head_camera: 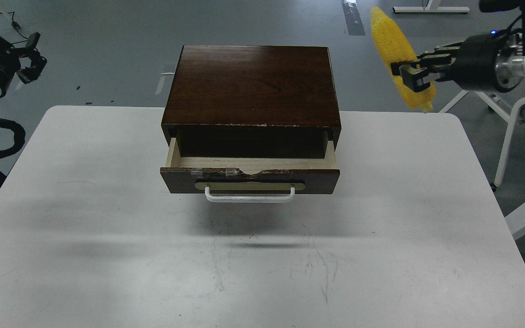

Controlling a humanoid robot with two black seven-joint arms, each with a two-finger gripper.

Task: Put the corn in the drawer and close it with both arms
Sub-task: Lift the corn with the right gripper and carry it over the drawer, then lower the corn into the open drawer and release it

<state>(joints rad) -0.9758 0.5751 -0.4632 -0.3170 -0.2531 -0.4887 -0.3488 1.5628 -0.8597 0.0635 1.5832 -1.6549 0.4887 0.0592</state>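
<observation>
already the corn [397, 52] is lifted, clamped in the right gripper [412, 75] above the bench [107, 228]. down to its left the drawer [249, 175] is open, empty. dropping in and closing remain. left gripper [32, 57]: open, empty.

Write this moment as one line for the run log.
right gripper: shut on corn, raised right of cabinet | drawer: open, no corn inside | left gripper: far left, holding nothing
</observation>
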